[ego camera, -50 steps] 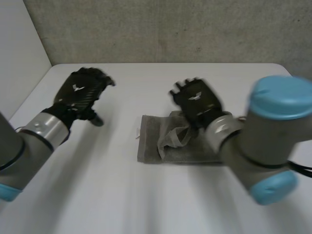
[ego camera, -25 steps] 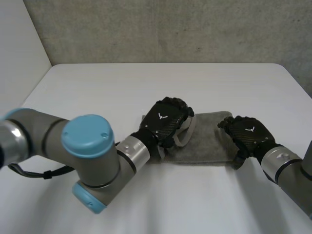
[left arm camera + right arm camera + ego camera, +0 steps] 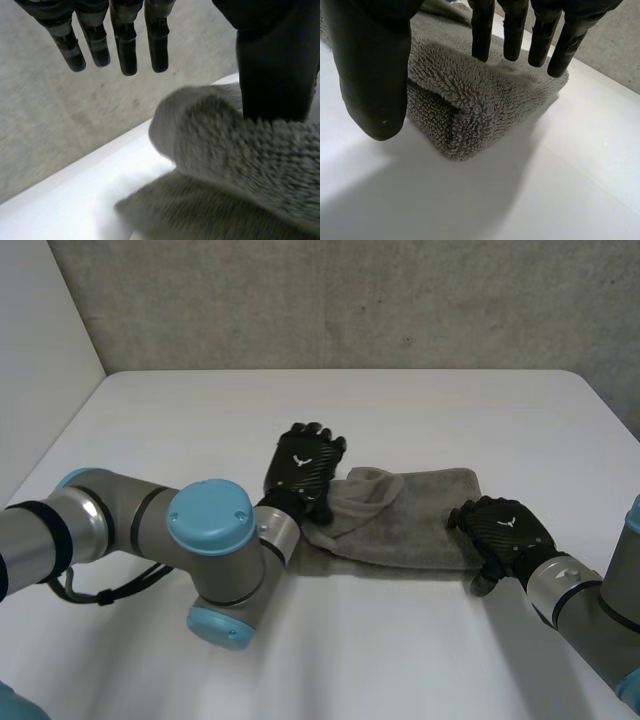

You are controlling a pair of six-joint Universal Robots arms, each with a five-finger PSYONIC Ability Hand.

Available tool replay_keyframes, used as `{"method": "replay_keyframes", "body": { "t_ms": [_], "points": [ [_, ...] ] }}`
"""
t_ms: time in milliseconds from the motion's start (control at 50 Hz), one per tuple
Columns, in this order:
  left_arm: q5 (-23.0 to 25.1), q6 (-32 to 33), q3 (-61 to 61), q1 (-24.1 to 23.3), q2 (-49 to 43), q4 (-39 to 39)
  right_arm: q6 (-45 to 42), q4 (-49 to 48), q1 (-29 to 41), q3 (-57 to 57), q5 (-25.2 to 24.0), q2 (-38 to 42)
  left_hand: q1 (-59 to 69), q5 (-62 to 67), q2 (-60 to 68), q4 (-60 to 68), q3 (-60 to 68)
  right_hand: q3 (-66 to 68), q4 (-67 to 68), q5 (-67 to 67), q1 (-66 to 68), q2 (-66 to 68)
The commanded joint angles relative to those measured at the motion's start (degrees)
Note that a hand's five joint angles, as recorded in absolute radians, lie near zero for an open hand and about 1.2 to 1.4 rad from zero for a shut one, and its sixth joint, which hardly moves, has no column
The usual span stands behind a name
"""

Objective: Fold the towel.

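Note:
A grey towel (image 3: 420, 525) lies folded in a long strip across the middle of the white table (image 3: 180, 420). My left hand (image 3: 303, 468) is at its left end, where the cloth stands up in a rumpled hump. In the left wrist view the fingers (image 3: 125, 45) are straight and clear of the towel (image 3: 225, 150), which bulges against the thumb (image 3: 272, 75). My right hand (image 3: 503, 530) sits at the towel's near right corner. Its fingers (image 3: 512, 30) hover straight over the folded corner (image 3: 470, 95), and the thumb (image 3: 370, 75) stands beside it, apart.
My left arm's elbow (image 3: 215, 540) lies low over the table in front of the towel's left end. A grey wall (image 3: 350, 300) runs behind the table's far edge.
Both hands came down from above the table to the towel's two ends. In the last half second the left hand shifted back and left, and the towel's left end rose into a hump.

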Motion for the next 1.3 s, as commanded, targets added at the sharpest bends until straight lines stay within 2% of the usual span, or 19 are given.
{"method": "replay_keyframes", "body": {
  "t_ms": [20, 180, 440, 560, 600, 620, 660, 700, 780, 860, 940, 1040, 1140, 1220, 1280, 1300],
  "points": [
    [-3.20, 0.09, -7.78, 4.27, 1.62, -0.13, -0.09, 0.01, -0.08, -0.02, -0.01, -0.11, 2.10, 0.40, 1.34, -3.36, -2.96, -2.49, -4.37, 0.39, 1.78, 2.32],
    [-2.84, -0.18, -14.47, 4.63, 7.50, 0.22, -0.09, -0.08, -0.08, -0.11, -0.01, -0.29, 2.10, 0.40, 1.34, -3.36, -2.96, -2.49, -4.37, 0.55, 1.95, 2.49],
    [-2.84, -0.26, -15.71, 3.66, 8.65, 0.22, -1.23, -0.87, -1.04, 1.56, -0.19, -1.17, 1.77, 0.07, 1.00, -3.36, -2.96, -2.49, -4.37, 5.92, 7.32, 7.86],
    [-3.02, -0.35, -15.71, 2.26, 9.97, 0.13, -1.23, -2.01, -1.22, 1.47, -0.36, -0.99, 1.10, -0.60, 0.33, -3.36, -2.96, -2.49, -4.37, 19.22, 20.62, 21.16],
    [-3.11, -0.35, -15.71, 2.17, 10.15, 0.04, -1.32, -2.71, -1.22, 1.30, -0.10, -0.64, 0.93, -0.77, 0.16, -3.36, -2.96, -2.49, -4.37, 34.46, 35.86, 36.40],
    [-3.28, -0.44, -15.71, 2.17, 10.50, -0.13, -1.32, -2.71, -1.22, 1.30, -0.10, -0.64, 0.59, -1.11, -0.18, -3.36, -2.96, -2.49, -4.37, 34.53, 35.93, 36.47],
    [-3.37, -0.44, -15.80, 2.17, 10.94, -0.22, -1.32, -2.80, -1.74, 1.30, -0.10, -0.64, 0.25, -1.45, -0.52, -3.36, -2.96, -2.49, -4.37, 52.25, 53.65, 54.19],
    [-3.37, -0.44, -15.89, 2.26, 11.29, -0.31, -1.32, -2.80, -2.36, 1.30, -0.19, -0.73, 0.09, -1.61, -0.68, -3.36, -2.96, -2.49, -4.37, 55.63, 57.03, 57.57],
    [-3.37, -0.62, -16.85, 2.87, 12.87, -2.32, -1.58, -2.18, -3.77, 1.47, -1.07, -1.26, -1.75, -3.46, -2.52, -3.36, -2.96, -2.49, -4.37, 55.67, 57.07, 57.60],
    [-3.37, -1.84, -18.34, 4.10, 14.89, -5.66, -5.60, -0.61, -5.52, 2.79, -2.64, -3.01, -7.47, -9.17, -8.24, -3.36, -2.96, -2.49, -4.37, 55.67, 57.07, 57.60],
    [-2.93, -3.42, -20.45, 4.98, 17.08, -6.81, -9.23, 1.86, -7.64, 2.97, -4.67, -3.63, -7.48, -9.18, -8.25, -3.36, -2.96, -2.49, -4.37, 55.67, 57.07, 57.60],
    [-2.67, -3.78, -24.06, 5.86, 21.22, -6.81, -13.00, 8.08, -12.46, 2.27, -9.84, -5.29, -7.65, -9.35, -8.42, -3.36, -2.96, -2.49, -4.37, 55.67, 57.07, 57.60],
    [-2.67, -3.78, -26.43, 7.35, 24.39, -6.64, -15.63, 13.00, -14.75, -0.53, -12.57, -8.37, -8.66, -10.36, -9.43, -3.36, -2.96, -2.49, -4.37, 55.67, 57.07, 57.60],
    [-2.58, -3.78, -26.79, 8.14, 25.44, -6.55, -16.35, 15.57, -14.49, -3.71, -13.02, -10.66, -9.50, -11.20, -10.27, -3.36, -2.96, -2.49, -4.37, 55.67, 57.07, 57.60],
    [-2.58, -3.78, -26.35, 8.84, 25.53, -6.55, -15.55, 16.62, -11.68, -7.23, -13.46, -12.16, -10.00, -11.70, -10.77, -3.36, -2.96, -2.49, -4.37, 55.67, 57.07, 57.60],
    [-2.58, -3.78, -26.35, 8.85, 25.53, -6.55, -15.55, 16.45, -8.29, -9.23, -13.29, -12.59, -10.01, -11.71, -10.78, -3.36, -2.96, -2.49, -4.37, 55.67, 57.07, 57.60]
  ]
}}
